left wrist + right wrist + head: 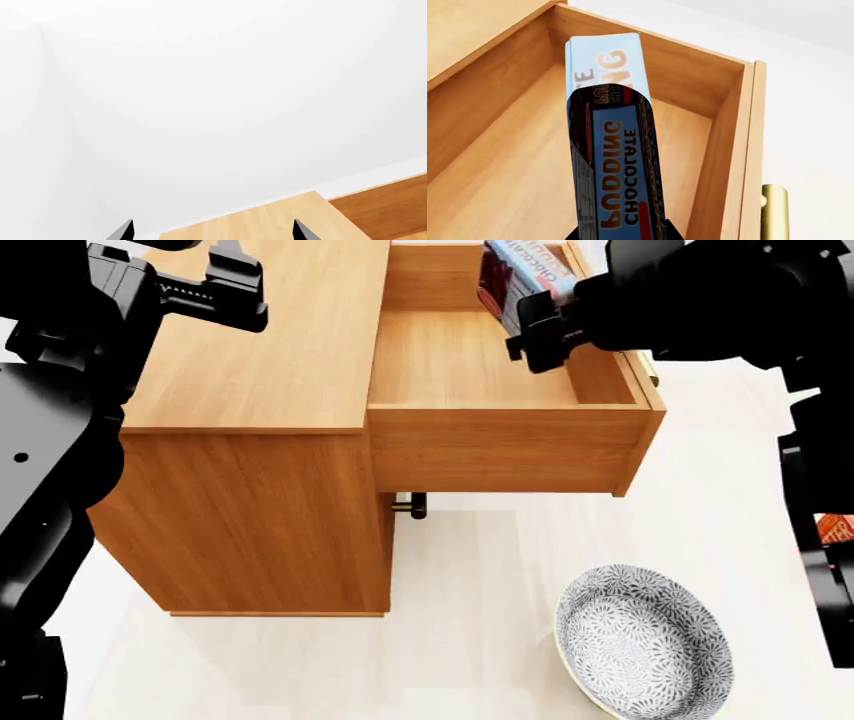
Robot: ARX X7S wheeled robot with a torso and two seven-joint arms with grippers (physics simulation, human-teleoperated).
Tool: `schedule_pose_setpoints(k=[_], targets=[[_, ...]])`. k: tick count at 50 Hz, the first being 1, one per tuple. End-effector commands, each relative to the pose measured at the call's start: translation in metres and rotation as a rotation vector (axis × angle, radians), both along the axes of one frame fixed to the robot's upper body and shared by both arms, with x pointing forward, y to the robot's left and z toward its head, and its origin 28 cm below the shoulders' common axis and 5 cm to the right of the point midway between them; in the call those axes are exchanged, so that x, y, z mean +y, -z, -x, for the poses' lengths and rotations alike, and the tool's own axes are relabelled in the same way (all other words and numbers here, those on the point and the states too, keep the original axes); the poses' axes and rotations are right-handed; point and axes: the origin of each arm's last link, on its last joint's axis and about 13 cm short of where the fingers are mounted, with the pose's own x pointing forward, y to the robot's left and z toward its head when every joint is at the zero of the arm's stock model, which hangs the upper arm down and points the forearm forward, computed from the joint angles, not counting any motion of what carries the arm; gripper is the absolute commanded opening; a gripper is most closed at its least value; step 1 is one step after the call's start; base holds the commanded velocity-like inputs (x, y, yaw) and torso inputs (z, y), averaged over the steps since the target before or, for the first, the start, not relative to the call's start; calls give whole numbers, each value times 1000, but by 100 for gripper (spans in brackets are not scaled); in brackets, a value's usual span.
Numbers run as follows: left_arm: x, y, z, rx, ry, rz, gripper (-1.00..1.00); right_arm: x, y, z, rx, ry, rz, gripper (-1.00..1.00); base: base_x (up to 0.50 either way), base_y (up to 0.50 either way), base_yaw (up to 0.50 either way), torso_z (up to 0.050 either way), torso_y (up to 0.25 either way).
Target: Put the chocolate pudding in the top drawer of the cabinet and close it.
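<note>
**Mara:** Right gripper (531, 332) is pinching the chocolate pudding (614, 150) by one end, so the box juts out past the fingertips and hangs over the open top drawer (467, 360). Nothing sits beneath the box but bare drawer floor.

**Jun:** How close is it to the drawer walls?

**Mara:** In the right wrist view the far end of the box points towards the corner ahead of the claw, with the handle-side wall off to one side. I cannot tell whether it has touched the floor yet.

**Jun:** So the step is the release.

**Mara:** I'd judge so. Doing it well means lowering until the box is near the floor, tipping it flat, and only then parting the fingers. Dropped on end, it could lean on a wall and foul the closing.

**Jun:** And the left gripper (210, 231)?

**Mara:** Its fingertips stand spread with nothing between them, hovering above the top of the cabinet (254, 340), well away from the drawer.

**Jun:** Anything near the drawer front?

**Mara:** The brass handle (774, 212) is just beside the claw, beyond the front board. A patterned bowl (641, 645) sits on the floor, well apart. Lift the claw clear before pushing.
</note>
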Motion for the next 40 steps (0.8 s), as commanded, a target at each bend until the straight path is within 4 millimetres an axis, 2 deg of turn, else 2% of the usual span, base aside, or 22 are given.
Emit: schedule_pose_setpoints(k=[1,22,40], targets=[[0,0,0,0,-2,1,100,-4,10,-2,20,17,3,-100,0,0,0,0,0],[0,0,0,3,-4,1,100,-8,29,-6,60,37,8,-100,2,0,0,0,-1],[0,0,0,2,-5,1,100,-7,32,-5,73,32,11,-100,1,0,0,0,-5]])
